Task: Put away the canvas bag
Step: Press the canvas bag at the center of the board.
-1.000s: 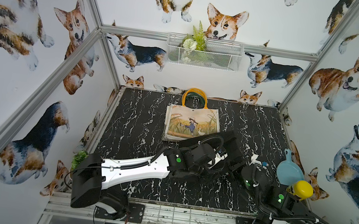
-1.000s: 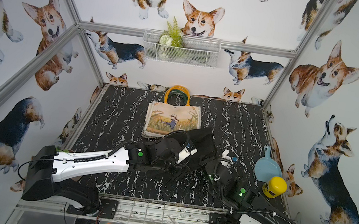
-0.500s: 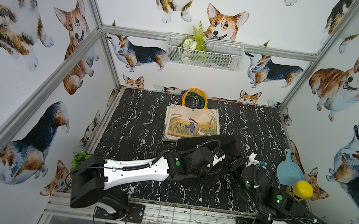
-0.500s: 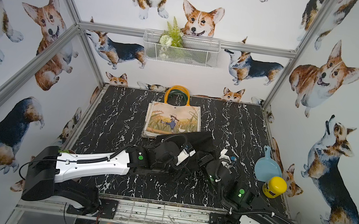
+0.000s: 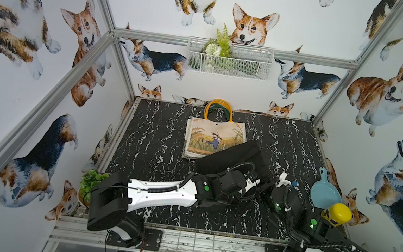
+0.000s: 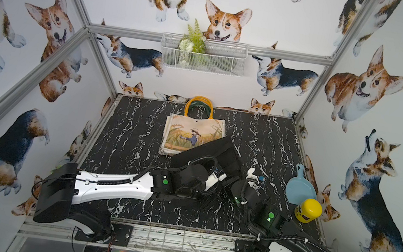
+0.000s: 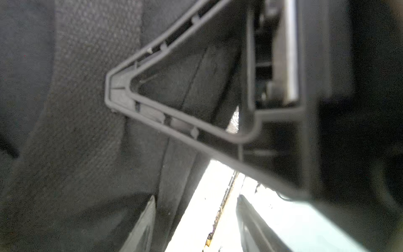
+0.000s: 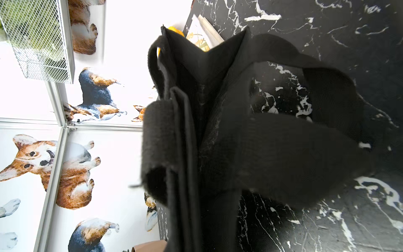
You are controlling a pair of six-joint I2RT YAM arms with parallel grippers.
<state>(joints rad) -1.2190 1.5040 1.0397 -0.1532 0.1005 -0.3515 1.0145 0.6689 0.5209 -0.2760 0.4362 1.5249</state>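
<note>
Backdrop: corgi walls; black marble surface [image 5: 155,135].
Left claw [image 5: 263,187]: at black canvas bag [image 5: 231,153]; grip unclear.
Right claw [image 5: 275,185]: fabric-hidden; cannot tell.
Risk: limp cloth may slip, dragging printed tote [image 5: 213,139].

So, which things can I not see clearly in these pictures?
- Left gripper: in both top views, its wrist and the black bag hide the jaws; the left wrist view is blurred.
- Right gripper: jaws hidden in the top views; the right wrist view shows no fingers.
- Printed tote: in the top views, the bag covers its near corner.

Corgi-print walls [image 5: 308,17] and aluminium frame rails [image 5: 312,58] enclose a black, white-veined marble tabletop [image 5: 155,135].
</note>
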